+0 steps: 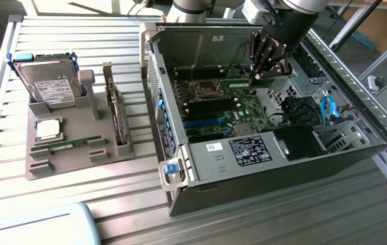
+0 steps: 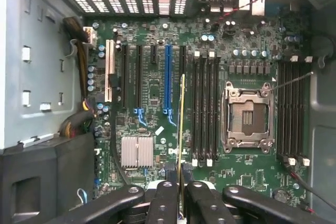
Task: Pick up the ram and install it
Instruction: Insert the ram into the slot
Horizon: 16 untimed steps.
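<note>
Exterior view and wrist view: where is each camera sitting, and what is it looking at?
Exterior view: off the arm, up high, looking down at the open computer case; the arm and pincer reach inside.
Wrist view: on the wrist, looking past the pincer at the motherboard.
Both show the pincer holding the ram over the motherboard.

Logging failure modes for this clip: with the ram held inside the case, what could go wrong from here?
The ram, clamped in the jaws, looks offset from the slots; pushed down there, it could strike the board. The open CPU socket sits beside those slots; a slip might damage it.
</note>
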### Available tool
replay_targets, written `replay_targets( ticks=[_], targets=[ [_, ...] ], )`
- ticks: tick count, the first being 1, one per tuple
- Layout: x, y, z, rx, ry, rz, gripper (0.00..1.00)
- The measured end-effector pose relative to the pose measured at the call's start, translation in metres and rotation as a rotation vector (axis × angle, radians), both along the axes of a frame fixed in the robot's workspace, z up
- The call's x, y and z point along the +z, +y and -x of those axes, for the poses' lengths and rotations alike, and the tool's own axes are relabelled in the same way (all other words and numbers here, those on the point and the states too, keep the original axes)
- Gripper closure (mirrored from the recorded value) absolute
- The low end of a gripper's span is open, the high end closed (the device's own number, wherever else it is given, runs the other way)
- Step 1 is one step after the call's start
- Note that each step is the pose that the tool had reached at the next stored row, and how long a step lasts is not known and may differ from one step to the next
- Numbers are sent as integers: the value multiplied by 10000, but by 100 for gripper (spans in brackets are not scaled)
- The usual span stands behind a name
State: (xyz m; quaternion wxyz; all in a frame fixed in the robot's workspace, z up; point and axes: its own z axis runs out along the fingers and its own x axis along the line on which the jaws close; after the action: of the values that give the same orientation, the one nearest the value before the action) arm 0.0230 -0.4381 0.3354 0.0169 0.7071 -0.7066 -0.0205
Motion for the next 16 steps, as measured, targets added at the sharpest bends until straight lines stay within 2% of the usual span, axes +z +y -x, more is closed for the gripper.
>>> replay_targets(
  ticks=[3, 5, 9, 16],
  targets=[
    [-65, 24, 14, -83, 3, -1, 86],
    [-127, 64, 68, -83, 2, -3, 86],
    [-207, 101, 147, -83, 2, -3, 86],
    [-343, 133, 217, -75, 2, -3, 86]
  ],
)
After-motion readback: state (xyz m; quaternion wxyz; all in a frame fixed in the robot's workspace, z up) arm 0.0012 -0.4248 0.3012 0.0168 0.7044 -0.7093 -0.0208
